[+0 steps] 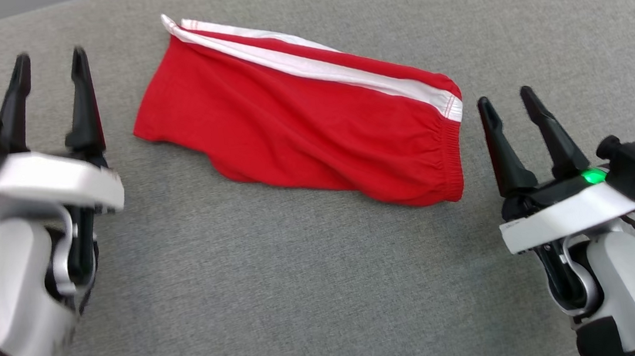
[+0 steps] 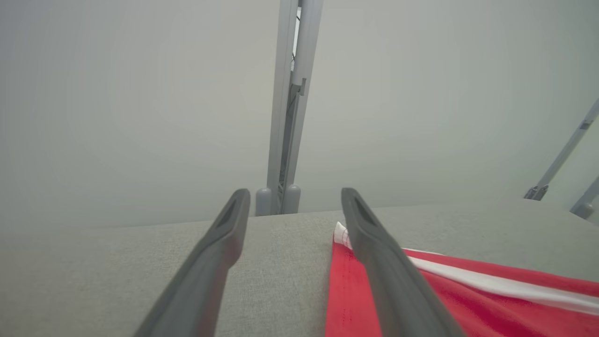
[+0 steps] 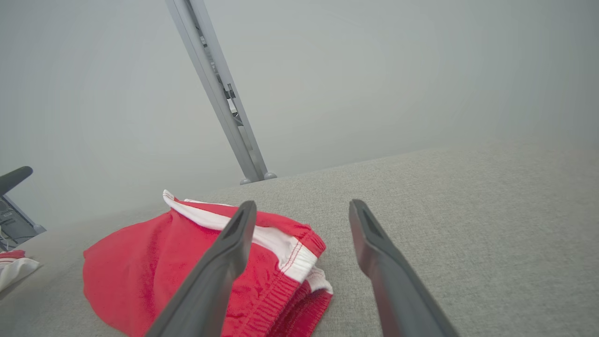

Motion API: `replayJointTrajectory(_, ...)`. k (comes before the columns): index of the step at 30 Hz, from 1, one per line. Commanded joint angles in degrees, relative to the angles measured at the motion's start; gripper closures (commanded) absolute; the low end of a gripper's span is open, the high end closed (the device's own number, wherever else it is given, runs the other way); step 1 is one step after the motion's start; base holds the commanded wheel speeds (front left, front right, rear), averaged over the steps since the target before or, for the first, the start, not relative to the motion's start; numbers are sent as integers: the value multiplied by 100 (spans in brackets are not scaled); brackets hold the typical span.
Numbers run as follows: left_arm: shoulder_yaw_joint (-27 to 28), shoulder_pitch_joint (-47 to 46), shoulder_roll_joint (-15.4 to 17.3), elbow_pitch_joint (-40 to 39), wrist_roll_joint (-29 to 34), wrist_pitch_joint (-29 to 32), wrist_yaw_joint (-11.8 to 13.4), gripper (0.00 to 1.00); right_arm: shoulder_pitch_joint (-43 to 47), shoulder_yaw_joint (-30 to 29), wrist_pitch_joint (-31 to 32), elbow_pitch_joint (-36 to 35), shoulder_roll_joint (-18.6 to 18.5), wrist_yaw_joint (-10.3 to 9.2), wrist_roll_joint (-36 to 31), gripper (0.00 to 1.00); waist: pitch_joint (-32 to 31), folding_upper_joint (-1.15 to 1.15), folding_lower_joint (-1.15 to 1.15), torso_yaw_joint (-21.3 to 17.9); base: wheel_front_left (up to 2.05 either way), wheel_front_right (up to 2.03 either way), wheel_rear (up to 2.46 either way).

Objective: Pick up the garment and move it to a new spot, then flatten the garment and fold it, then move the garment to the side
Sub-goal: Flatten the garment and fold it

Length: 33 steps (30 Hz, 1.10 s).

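— Where did we see the garment (image 1: 299, 115)?
— Lying red, seemingly folded, on the grey surface (image 1: 306, 297).
— And the fingers?
— We found the left fingers (image 1: 82, 96) and right fingers (image 1: 548, 130) flanking it, spread wide, holding nothing.

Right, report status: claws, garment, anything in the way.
Left claw open, empty. Right claw open, empty. Red shorts folded on grey table, between the claws, touching neither. Another red-white cloth far left, apart.
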Motion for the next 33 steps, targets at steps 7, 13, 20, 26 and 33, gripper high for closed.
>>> replayJointTrajectory(7, 110, 1439, 243, -1397, 434, -112, 852, 0, 556, -558, -5, -344, 120, -2, -1010, 0, -404, 0, 0, 243, 0, 0, 0)
replayJointTrajectory(13, 28, 2327, 299, -2017, 600, -114, 1287, 0, 973, -825, 105, -483, 177, -2, -1365, 0, -717, 0, 0, 322, 0, 0, 0)
replayJointTrajectory(20, -54, 2972, 324, -2305, 621, -68, 1602, 0, 1415, -991, 349, -662, 208, -2, -1531, 0, -1037, 0, 0, 383, 0, 0, 0)
replayJointTrajectory(26, -76, 3192, 383, -2407, 614, -16, 1705, 0, 1619, -1046, 497, -802, 222, -2, -1572, 0, -1155, 0, 0, 398, 0, 0, 0)
replayJointTrajectory(33, -74, 3253, 402, -2514, 551, 44, 1685, 0, 1709, -1054, 622, -972, 233, -2, -1446, 0, -1177, 0, 0, 395, 0, 0, 0)
